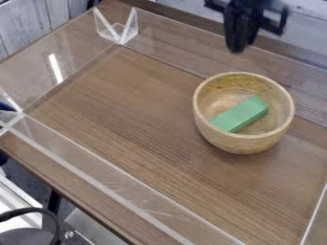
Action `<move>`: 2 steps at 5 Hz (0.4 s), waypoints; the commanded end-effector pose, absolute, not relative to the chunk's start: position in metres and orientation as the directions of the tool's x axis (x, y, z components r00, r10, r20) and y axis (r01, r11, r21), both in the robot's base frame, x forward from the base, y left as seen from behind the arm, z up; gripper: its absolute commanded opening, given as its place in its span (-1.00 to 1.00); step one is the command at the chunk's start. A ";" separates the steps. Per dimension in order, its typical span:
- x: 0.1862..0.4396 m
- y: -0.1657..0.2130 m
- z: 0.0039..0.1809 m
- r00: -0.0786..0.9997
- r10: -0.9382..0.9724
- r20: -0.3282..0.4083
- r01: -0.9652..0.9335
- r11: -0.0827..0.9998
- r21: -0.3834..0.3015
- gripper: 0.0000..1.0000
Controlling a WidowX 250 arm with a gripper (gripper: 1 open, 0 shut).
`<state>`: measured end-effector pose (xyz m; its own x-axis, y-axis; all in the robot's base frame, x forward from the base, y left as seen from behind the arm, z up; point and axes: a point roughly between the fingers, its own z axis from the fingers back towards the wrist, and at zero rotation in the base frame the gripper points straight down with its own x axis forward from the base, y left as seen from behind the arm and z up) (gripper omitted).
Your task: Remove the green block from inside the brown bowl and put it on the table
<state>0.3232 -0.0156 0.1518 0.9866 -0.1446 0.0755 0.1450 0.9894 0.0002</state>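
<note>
The green block (240, 116) lies flat inside the brown bowl (243, 137), slanted from lower left to upper right. The bowl stands on the table (128, 124) at the right side. My gripper (239, 44) hangs high above the bowl's far rim near the top edge of the view, pointing down, its black fingers shut together with nothing between them. Part of the gripper body is cut off by the top of the frame.
Low clear acrylic walls (38, 81) run round the tabletop. A small clear bracket (117, 27) stands at the far left corner. The far wall lies close to the bowl.
</note>
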 end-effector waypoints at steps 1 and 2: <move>0.323 -0.013 0.167 0.978 -0.139 0.155 0.140 0.990 0.005 -1.00; 0.315 -0.011 0.146 0.983 -0.139 0.122 0.141 0.990 -0.007 -1.00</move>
<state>0.3102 -0.0139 0.1234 0.9891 -0.1415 0.0417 0.1422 0.9897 -0.0144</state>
